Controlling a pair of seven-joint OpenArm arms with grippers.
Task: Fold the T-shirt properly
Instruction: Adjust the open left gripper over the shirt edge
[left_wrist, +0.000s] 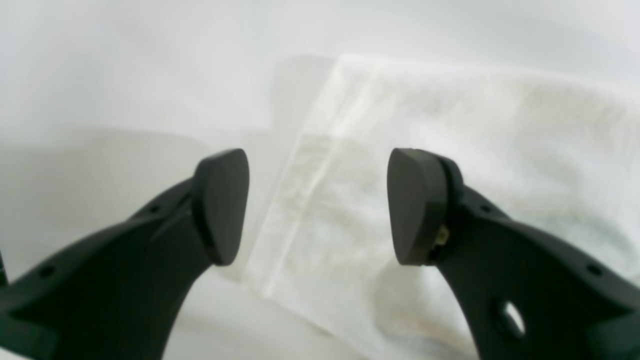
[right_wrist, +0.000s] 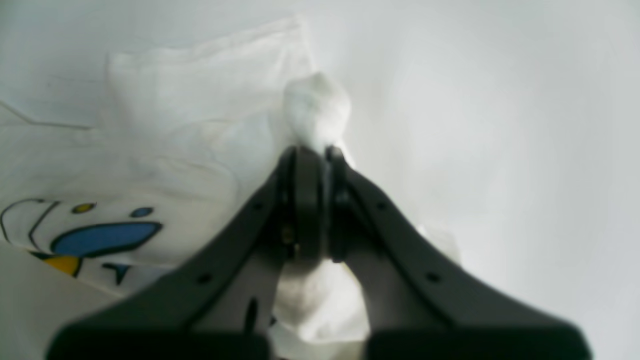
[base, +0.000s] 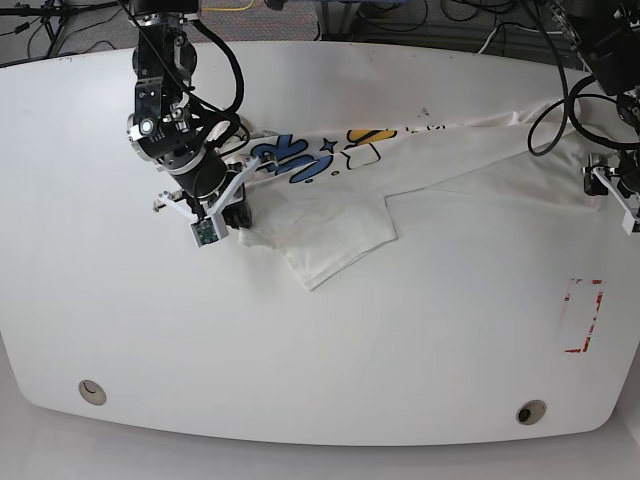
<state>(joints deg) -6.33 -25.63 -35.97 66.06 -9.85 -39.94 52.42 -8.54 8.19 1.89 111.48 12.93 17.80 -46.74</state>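
Note:
The T-shirt lies stretched across the white table, its blue and yellow print facing up near the left end. A flap is folded toward the front. My right gripper is shut on a bunched white corner of the T-shirt, and the blue print shows to its left. In the base view this right gripper sits at the shirt's left end. My left gripper stands open just above a hemmed edge of the T-shirt, holding nothing. Its arm is at the shirt's right end.
A red rectangular marking is on the table at the front right. Two round holes sit near the front edge. Cables run behind the table's far edge.

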